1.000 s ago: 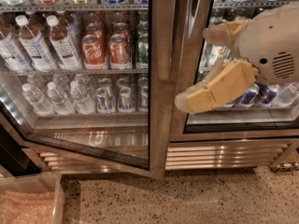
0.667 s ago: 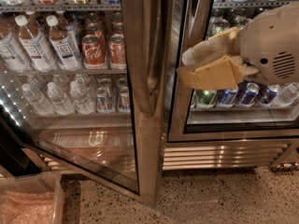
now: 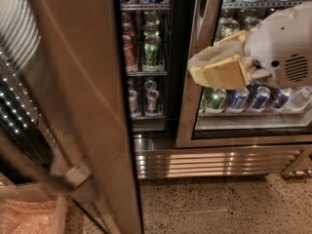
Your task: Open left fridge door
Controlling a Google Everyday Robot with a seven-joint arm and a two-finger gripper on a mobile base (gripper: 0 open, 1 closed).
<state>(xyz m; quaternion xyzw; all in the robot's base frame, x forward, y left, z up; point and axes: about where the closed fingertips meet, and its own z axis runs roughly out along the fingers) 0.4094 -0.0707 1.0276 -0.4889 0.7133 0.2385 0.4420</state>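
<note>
Three shelves (image 3: 146, 73) in the opened left bay hold cans (image 3: 152, 52): blue on top, red and green in the middle, silver below. Left fridge door (image 3: 83, 106) has swung far wider than 0.7 s ago, and its steel frame now fills the left foreground. Gripper (image 3: 217, 67) sits in front of the right door (image 3: 192, 96), off the left one; it's only slightly open.

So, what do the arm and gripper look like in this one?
The gripper, in front of the right-hand glass door, is tan and blocky with a paler top. Its wrist housing is rounded, white, with slotted vents and a dark hole.
</note>
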